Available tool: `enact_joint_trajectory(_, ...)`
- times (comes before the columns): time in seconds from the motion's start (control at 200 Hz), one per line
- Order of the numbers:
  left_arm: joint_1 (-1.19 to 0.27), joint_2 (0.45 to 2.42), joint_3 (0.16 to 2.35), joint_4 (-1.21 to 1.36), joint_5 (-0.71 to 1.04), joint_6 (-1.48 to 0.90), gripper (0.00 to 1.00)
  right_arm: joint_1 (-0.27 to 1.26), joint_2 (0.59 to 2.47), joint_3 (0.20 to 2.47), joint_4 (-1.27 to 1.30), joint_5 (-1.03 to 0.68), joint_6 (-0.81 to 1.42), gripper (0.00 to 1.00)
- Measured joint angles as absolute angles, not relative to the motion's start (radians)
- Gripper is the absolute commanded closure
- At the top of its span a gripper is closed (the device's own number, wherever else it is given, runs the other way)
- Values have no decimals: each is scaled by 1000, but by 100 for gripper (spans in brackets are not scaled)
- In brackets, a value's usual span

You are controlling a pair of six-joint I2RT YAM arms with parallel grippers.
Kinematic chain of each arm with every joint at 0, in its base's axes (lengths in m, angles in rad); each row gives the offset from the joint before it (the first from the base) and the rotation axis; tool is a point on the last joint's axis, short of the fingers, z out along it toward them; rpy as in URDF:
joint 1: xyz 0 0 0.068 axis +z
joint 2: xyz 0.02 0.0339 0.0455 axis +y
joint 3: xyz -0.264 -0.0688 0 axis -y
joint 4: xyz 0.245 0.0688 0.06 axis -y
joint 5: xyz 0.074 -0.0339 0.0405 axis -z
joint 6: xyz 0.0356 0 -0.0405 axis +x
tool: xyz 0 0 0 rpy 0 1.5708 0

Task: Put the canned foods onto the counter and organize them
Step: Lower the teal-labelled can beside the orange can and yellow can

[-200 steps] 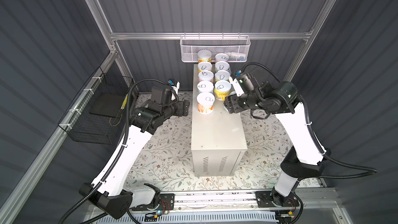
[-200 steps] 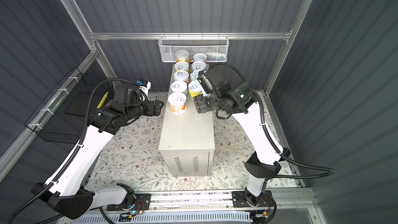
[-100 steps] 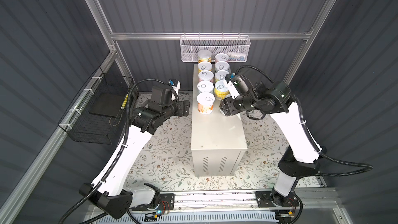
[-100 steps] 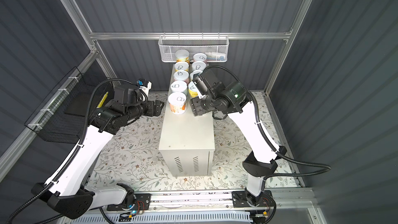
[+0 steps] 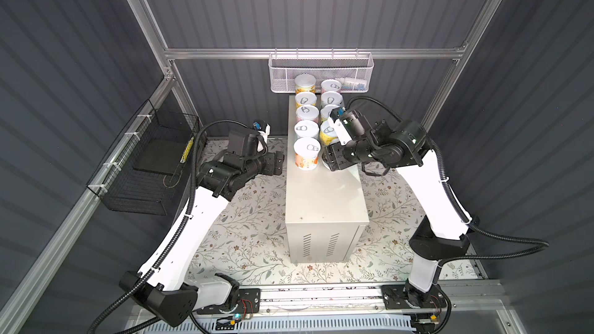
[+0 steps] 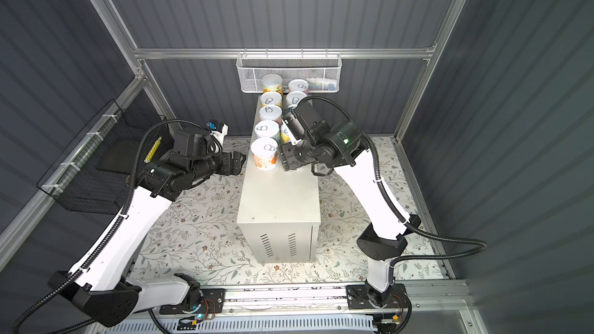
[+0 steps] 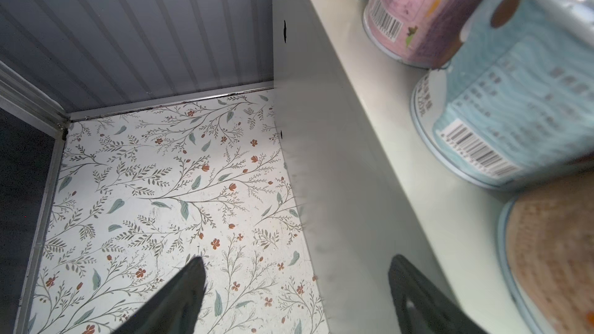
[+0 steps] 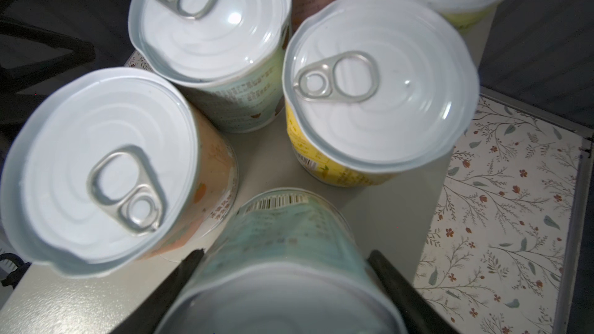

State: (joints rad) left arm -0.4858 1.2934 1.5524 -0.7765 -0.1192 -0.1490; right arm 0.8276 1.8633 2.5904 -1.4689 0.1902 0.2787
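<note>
cans, short and cylindrical with silver-white pull-tab lids and pastel printed labels (image 5: 305, 129), are standing upright in two rows on the far part of the counter (image 5: 324, 200), a tall off-white rectangular metal cabinet with vent slits on its near end. the right gripper (image 5: 334, 159) is reaching in over the near end of the right-hand row, just beside the orange-labelled can (image 5: 307, 155) that is ending the left-hand row. in the right wrist view its two black fingers (image 8: 189, 261) are flanking a pale blue-labelled can (image 8: 283, 232), which they are holding close to the orange-labelled can and the yellow-labelled can (image 8: 379, 85). the fingers are pressing on its sides. the left gripper (image 5: 278, 163) is hovering off the left side of the counter, level with the orange-labelled can. its jaws are spreading wide and holding nothing. in the left wrist view its dark fingertips (image 7: 193, 271) are showing well apart, one over the floral-patterned floor (image 7: 160, 187) and one against the counter's side wall. a white mesh basket (image 5: 283, 75) is hanging on the aluminium rail (image 5: 225, 53) behind the far end of the rows, and a black wire basket (image 5: 141, 187) is hanging on the left side of the frame.
</note>
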Motion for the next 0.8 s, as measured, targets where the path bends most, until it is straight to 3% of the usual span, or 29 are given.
enact_joint_trajectory(0.255,-486,1292,1546,-766,-120,-149,10,828,1876,2592,-1468,191,276,5)
enact_joint_trajectory(0.8,-486,1261,1493,-757,-150,-144,10,828,1814,2613,-1423,183,268,4)
